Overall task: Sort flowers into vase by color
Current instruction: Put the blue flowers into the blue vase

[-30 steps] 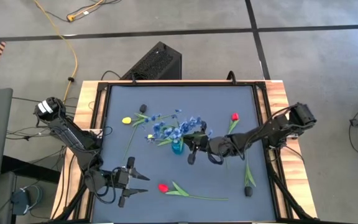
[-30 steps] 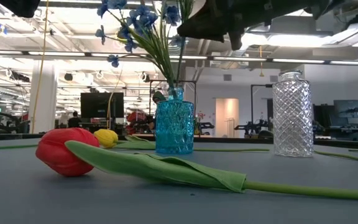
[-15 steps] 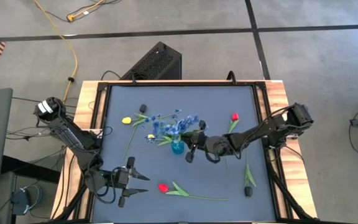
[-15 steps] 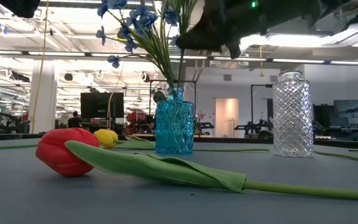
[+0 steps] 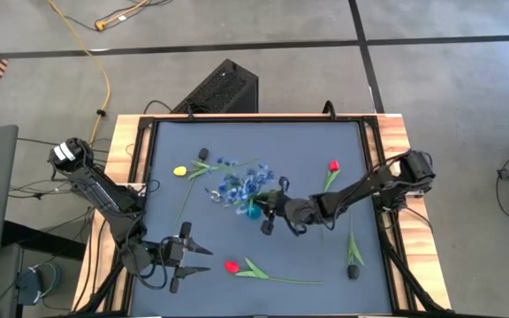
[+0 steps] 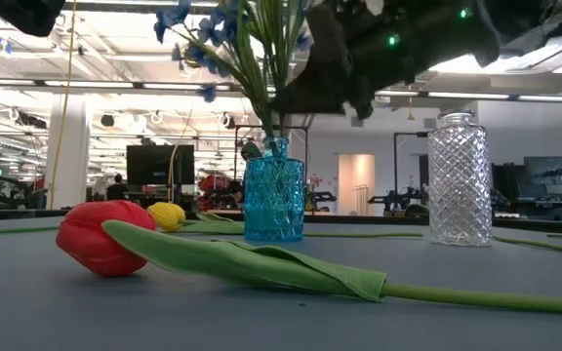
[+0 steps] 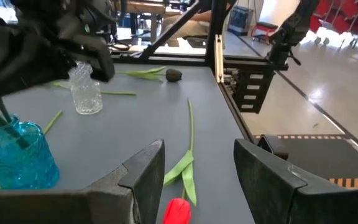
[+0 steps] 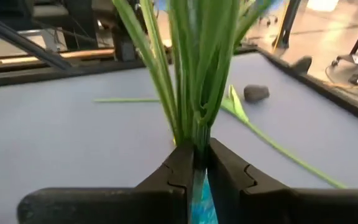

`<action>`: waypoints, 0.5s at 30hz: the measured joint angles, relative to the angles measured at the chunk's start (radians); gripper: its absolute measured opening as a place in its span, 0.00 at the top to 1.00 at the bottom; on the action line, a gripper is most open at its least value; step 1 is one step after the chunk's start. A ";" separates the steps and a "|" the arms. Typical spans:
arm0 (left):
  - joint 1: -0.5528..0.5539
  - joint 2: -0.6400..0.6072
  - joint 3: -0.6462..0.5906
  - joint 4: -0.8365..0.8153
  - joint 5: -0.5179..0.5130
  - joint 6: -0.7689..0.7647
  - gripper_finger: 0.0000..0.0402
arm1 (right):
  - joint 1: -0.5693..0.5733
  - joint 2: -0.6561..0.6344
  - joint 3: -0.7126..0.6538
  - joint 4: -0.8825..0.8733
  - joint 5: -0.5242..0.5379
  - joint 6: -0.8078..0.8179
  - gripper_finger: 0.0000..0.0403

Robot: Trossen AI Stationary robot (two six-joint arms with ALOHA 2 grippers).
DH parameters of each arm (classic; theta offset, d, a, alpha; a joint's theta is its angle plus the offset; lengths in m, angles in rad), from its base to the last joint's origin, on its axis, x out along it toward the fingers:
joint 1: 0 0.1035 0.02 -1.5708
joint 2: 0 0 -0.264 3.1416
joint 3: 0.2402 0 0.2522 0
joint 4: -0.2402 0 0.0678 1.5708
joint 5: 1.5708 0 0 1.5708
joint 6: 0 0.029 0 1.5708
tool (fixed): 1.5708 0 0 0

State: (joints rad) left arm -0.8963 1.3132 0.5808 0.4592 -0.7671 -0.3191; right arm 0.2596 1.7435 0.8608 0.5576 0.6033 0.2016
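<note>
This place is a large robotics lab or open workshop hall. The work table (image 5: 148, 168) has a wooden frame and stands on a gray concrete floor (image 5: 449, 79), where a yellow cable (image 5: 104, 75) lies. Beyond the table there are long ceiling lights (image 6: 115, 73), a white column (image 6: 66, 146), dark screens (image 6: 159, 164) and more equipment.

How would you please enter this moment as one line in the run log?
right gripper: shut on blue flower stems above blue vase | left gripper: open, waiting near red tulip | clear vase: empty
</note>
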 joint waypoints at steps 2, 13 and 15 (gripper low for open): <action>0.000 0.000 0.000 -0.001 -0.002 -0.001 0.55 | 0.000 0.005 0.000 -0.008 -0.005 0.011 0.79; 0.003 0.000 0.000 -0.118 -0.089 -0.111 0.55 | 0.008 -0.046 0.043 -0.224 -0.150 0.067 0.42; 0.016 0.000 0.000 -0.185 -0.109 -0.169 0.55 | 0.008 -0.065 0.063 -0.347 -0.193 0.101 0.37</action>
State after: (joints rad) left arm -0.8804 1.3132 0.5808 0.2744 -0.8764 -0.4886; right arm 0.2676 1.6788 0.9236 0.2109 0.4103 0.3030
